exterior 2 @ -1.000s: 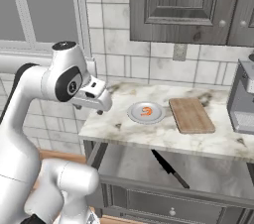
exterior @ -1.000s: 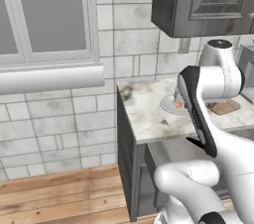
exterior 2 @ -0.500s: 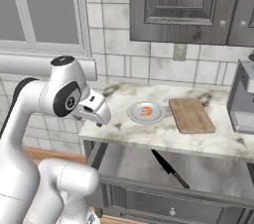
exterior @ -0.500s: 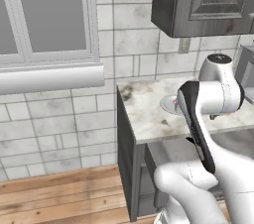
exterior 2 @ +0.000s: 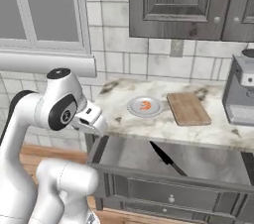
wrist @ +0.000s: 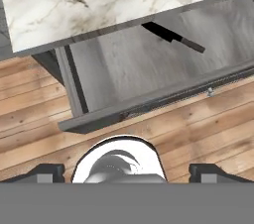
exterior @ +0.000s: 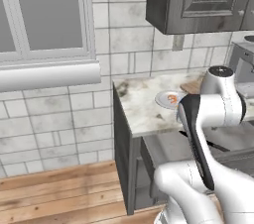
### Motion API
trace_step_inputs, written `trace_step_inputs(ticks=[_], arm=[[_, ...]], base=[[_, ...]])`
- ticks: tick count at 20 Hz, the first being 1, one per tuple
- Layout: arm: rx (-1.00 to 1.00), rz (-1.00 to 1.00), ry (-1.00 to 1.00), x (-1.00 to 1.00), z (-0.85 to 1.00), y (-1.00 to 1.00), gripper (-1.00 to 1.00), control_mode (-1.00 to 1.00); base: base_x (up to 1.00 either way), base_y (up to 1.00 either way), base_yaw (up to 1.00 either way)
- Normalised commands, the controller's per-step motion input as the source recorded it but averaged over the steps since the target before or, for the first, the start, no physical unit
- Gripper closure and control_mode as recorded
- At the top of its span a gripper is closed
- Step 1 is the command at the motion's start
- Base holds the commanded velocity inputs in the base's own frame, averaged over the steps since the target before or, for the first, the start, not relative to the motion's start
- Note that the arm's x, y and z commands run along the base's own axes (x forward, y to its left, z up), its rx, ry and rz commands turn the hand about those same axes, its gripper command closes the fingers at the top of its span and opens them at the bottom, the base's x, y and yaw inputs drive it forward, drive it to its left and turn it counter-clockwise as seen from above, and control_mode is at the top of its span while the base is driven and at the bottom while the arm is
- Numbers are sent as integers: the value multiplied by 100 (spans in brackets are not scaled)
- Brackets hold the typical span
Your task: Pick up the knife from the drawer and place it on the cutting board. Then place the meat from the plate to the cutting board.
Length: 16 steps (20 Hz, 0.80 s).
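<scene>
My gripper [exterior 2: 96, 121] has swung down from level with the counter [exterior 2: 149, 124] to the left corner of the open drawer [exterior 2: 149, 153]. The knife [wrist: 171, 37] now lies ahead of my wide-open jaws, well apart from them.

marble tabletop [exterior 2: 149, 124]: plate [exterior 2: 144, 106] w/ meat [exterior 2: 145, 105] on it, cutting board [exterior 2: 188, 108] just beside plate, grey appliance [exterior 2: 241, 91] at far end. open drawer [exterior 2: 124, 153] below tabletop edge, knife [exterior 2: 166, 158] lying flat inside, diagonal. wood floor [exterior: 59, 188] under it all.
</scene>
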Motion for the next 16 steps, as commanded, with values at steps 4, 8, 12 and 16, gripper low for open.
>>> trace_step_inputs(ticks=[4,8,12,16], arm=[[0,0,0,0,0,0,-100,100],[0,0,0,0,0,0,-100,100],[0,0,0,0,0,0,-100,100],[0,0,0,0,0,0,-100,100]], base=[[-79,49,-30],[-52,56,-43],[-14,54,-44],[1,41,-42]])
